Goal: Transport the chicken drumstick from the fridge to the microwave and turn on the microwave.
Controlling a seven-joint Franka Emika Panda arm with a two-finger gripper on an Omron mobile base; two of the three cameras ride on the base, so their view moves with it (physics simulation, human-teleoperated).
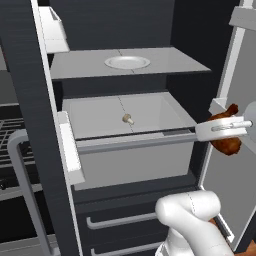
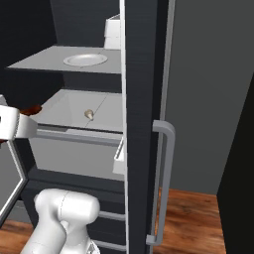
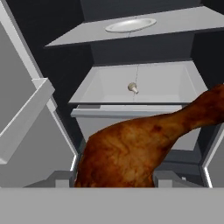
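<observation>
The gripper (image 1: 226, 131) is clamping the chicken drumstick (image 3: 131, 151) between its fingers, the thick end sitting low between the tips and the thin end pointing off to one side. In the left base view the drumstick (image 1: 227, 140) is hanging in the air in front of the open fridge (image 1: 135, 25), outside the pale pull-out drawer (image 1: 135, 150) and off to its right. A small mushroom (image 1: 128, 119) is lying on the shelf just over that drawer and a white plate (image 1: 127, 62) is resting on the shelf above. The carrying step looks under way; the next move calls for clearing the fridge doors and travelling to the microwave while holding the grip firm.
</observation>
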